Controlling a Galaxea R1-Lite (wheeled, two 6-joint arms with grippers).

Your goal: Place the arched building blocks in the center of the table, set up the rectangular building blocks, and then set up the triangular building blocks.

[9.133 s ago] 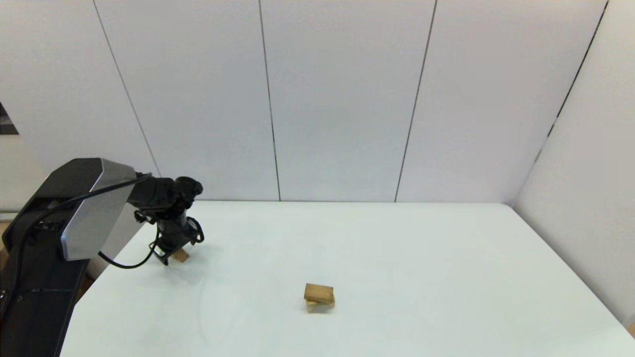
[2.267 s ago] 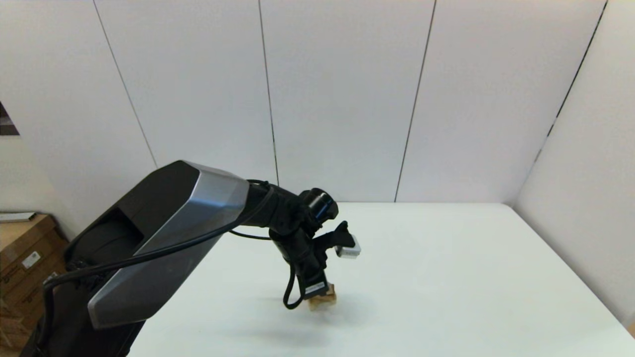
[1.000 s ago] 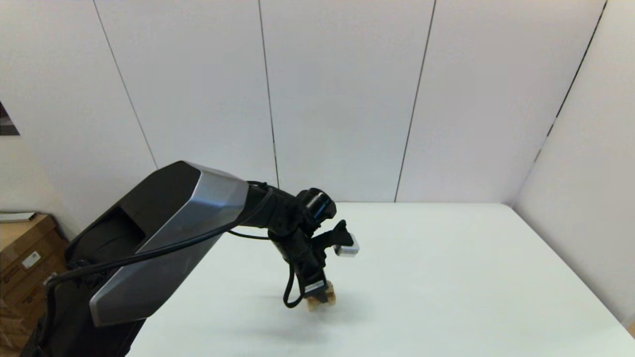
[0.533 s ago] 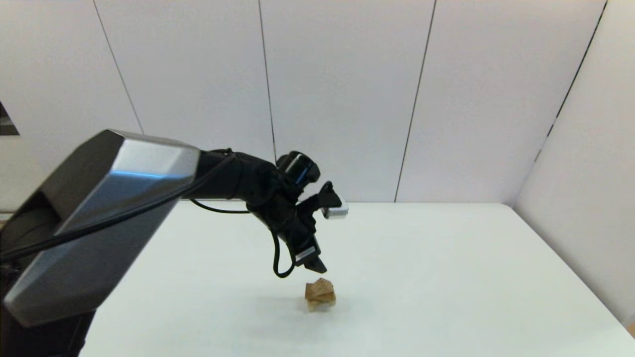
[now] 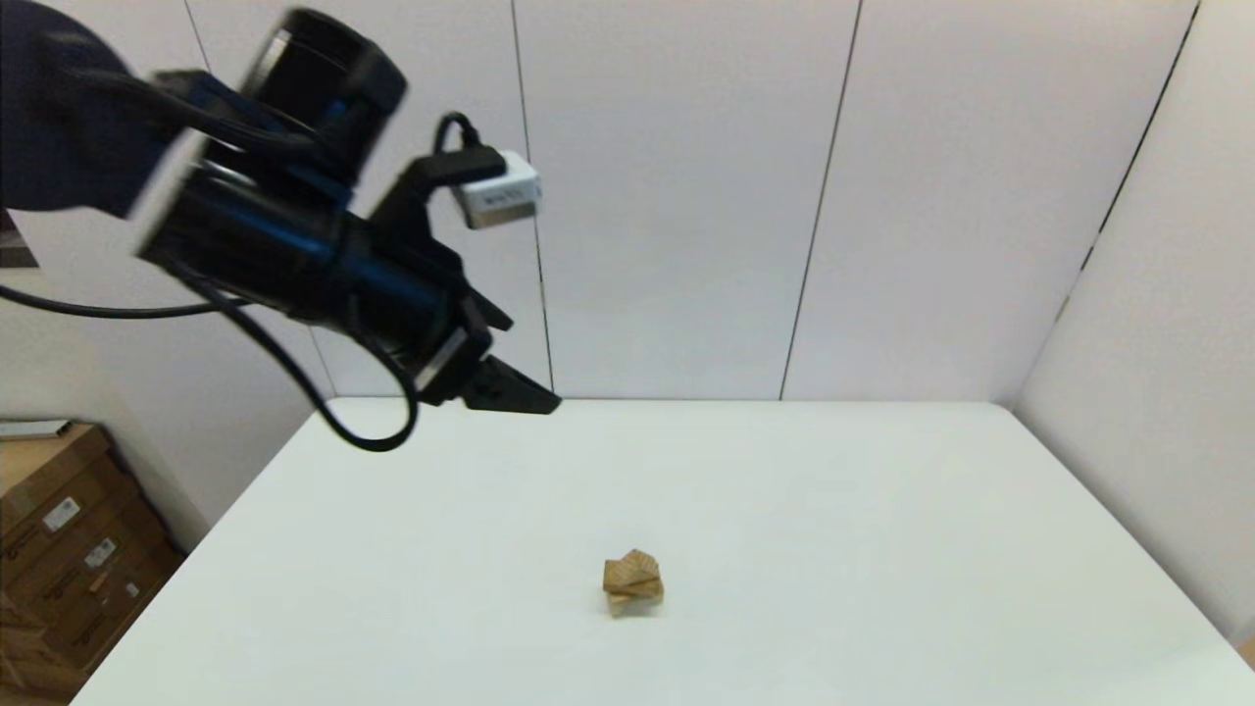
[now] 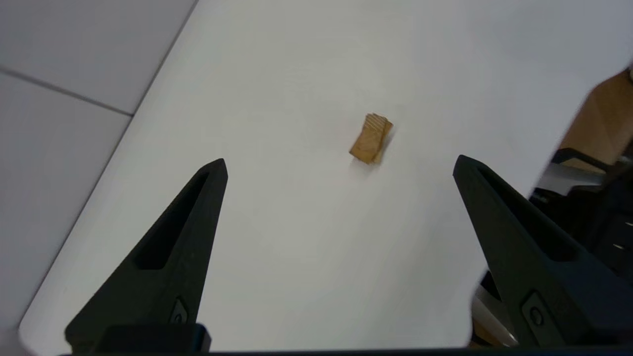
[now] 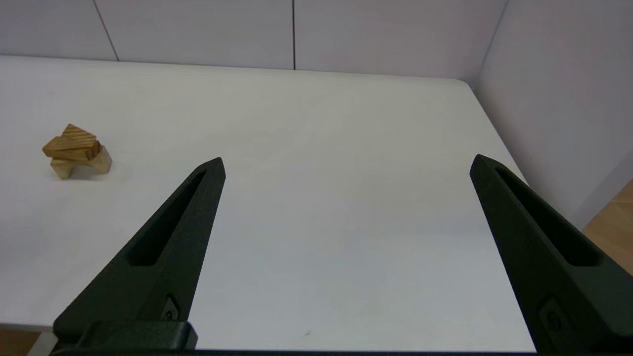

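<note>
Left claw (image 5: 510, 392) has risen off the stacked wooden blocks (image 5: 632, 582).

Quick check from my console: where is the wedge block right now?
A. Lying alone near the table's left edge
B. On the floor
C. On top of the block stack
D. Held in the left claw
C: the wedge rests on the flat bar over the arch, and the left claw is open and empty, well away from the stack.

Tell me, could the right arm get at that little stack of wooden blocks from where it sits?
Probably yes. The right gripper is open, and only bare table lies between it and the block stack.
</note>
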